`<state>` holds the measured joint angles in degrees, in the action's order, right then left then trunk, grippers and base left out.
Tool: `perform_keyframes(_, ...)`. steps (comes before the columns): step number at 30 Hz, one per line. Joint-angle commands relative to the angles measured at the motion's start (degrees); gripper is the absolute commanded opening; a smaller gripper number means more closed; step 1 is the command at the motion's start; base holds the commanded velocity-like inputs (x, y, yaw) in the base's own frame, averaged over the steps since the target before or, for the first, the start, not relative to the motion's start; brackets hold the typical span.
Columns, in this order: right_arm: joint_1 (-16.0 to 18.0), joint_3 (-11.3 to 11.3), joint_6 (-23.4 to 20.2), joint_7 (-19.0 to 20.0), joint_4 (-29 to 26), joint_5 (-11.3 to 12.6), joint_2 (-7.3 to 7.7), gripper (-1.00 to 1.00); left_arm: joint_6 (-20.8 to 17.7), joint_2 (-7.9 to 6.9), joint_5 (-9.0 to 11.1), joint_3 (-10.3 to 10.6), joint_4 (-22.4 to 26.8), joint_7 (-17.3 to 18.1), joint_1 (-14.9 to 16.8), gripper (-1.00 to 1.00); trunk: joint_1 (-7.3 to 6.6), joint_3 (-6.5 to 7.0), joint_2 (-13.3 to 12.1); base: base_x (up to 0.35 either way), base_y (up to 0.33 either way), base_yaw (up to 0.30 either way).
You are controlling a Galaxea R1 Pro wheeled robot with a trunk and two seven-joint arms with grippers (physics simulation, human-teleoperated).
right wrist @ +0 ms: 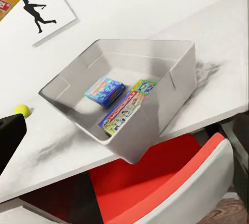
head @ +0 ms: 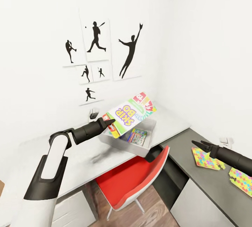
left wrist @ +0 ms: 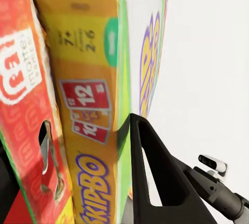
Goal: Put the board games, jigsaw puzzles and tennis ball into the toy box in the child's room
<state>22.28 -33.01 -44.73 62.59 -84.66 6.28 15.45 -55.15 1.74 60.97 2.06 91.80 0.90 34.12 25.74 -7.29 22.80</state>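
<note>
Pinching one end of the white-green-red "Skip-Bo" board game box (head: 131, 114): black left gripper (head: 109, 122), one finger (left wrist: 155, 177) flat against the box's face. Held tilted above the shallow light grey toy box (head: 148, 142), presumably so the flat pack can slide in lengthwise. Already lying in that bin: a small blue game box (right wrist: 104, 91) and a green-edged illustrated one with a red band (right wrist: 124, 111), resting on the floor of the tray, apart from each other. Just beside the bin on the pale grey-white desk top (head: 80, 157), a small yellow-green tennis ball (right wrist: 22, 110), not yet collected. Further out, black right gripper (head: 200, 146) hovering with fingers slightly spread and holding nothing, just beside two flat puzzle-patterned boxes (head: 207, 158) on the dark grey cabinet section (head: 210, 188), likely staged for the next pick. Below, a red-seated chair (head: 134, 176) tucked under the desk.
</note>
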Motion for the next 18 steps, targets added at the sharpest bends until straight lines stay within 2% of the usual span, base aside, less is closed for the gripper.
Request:
perform_keyframes(1,0.05,-0.04,-0.34,0.08,0.02,0.22,0.01,1.0,-0.24,0.04,0.33,-0.06,0.03,0.12,0.07,-1.0,0.05,-0.12,0.13,0.157,-0.209,0.0)
perform_keyframes(8,0.04,-0.04,-0.3,0.08,0.02,0.2,0.02,1.0,-0.29,0.03,0.36,-0.04,0.09,0.19,0.07,-1.0,0.05,-0.12,0.13,0.074,-0.098,0.0)
perform_keyframes(18,0.05,-0.04,0.2,0.04,0.02,0.17,0.0,1.0,-0.31,0.02,0.37,-0.04,0.17,0.24,0.07,-1.0,0.05,-0.12,0.13,0.019,-0.024,0.0)
